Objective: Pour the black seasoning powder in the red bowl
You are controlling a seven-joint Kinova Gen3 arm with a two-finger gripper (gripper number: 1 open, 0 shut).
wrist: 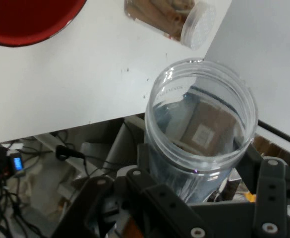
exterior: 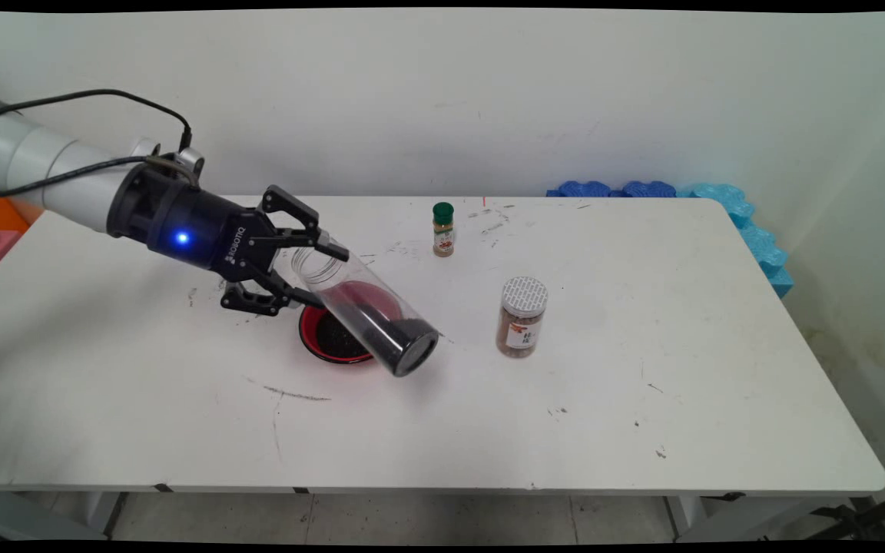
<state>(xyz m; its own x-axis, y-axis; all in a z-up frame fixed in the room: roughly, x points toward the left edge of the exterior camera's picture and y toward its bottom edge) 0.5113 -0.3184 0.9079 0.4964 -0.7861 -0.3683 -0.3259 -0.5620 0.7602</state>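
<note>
- A clear plastic jar (exterior: 366, 311) is clamped between the two black fingers of the gripper (exterior: 310, 270), which grip it near its open threaded mouth.
- The jar is held tilted, mouth up toward the hand and base pointing down and away from it, clear of the table (exterior: 143, 384).
- Dark grains lie heaped in the jar's lower end, against its base.
- In the hand view the jar's open rim (wrist: 202, 124) stands just in front of the fingers, and its inside near the mouth looks see-through.
- Directly under the jar, just beyond the fingertips, sits a red bowl (exterior: 333, 336) on the table, with dark grains in it.
- The jar's base overhangs the bowl's far edge, on the side away from the hand.
- Farther out from the hand, past the jar's base, stands an upright jar with a white patterned lid (exterior: 522, 316) and brown contents, well apart from the bowl.
- The same lidded jar shows in the hand view near the top edge (wrist: 172, 17), with the bowl's red rim (wrist: 30, 22) at the top left corner.
- A small spice bottle with a green cap (exterior: 443, 229) stands upright farther back on the table, off to one side of the line the hand points along.
- Blue foam pieces (exterior: 734, 219) lie along the table's far corner, farthest from the hand.
</note>
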